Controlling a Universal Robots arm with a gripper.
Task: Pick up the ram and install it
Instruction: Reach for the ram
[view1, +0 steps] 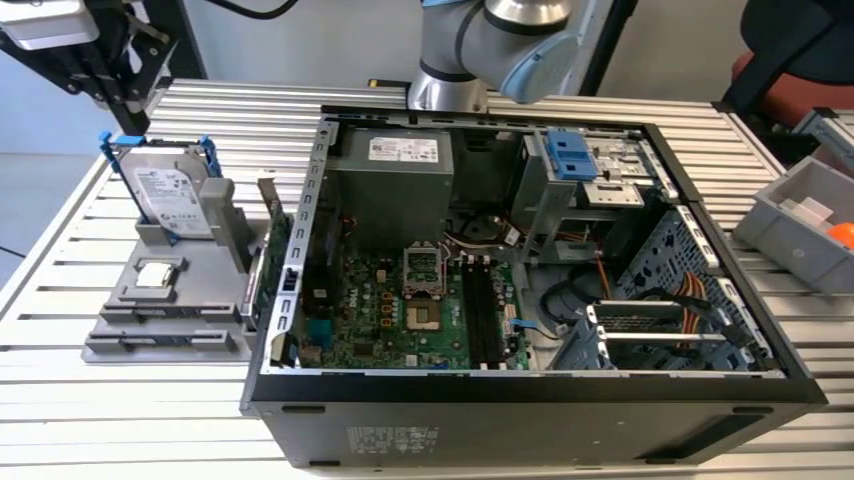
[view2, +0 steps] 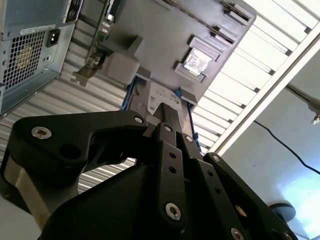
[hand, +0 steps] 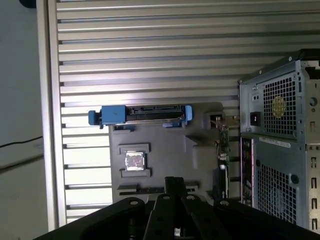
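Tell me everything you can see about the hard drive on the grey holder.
The hard drive is a silver metal box with a white label on its face, held in a blue bracket with tabs sticking out at both ends. It stands upright on edge in the grey holder, on the exterior view's left of the open case.

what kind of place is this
Probably a robotics lab workbench: an open computer case on a slatted metal table, a robot arm by it, a hard drive standing in a grey fixture.

Bright light glares off the slatted table (view2: 265, 50) in the second wrist view, bleaching its slats white.
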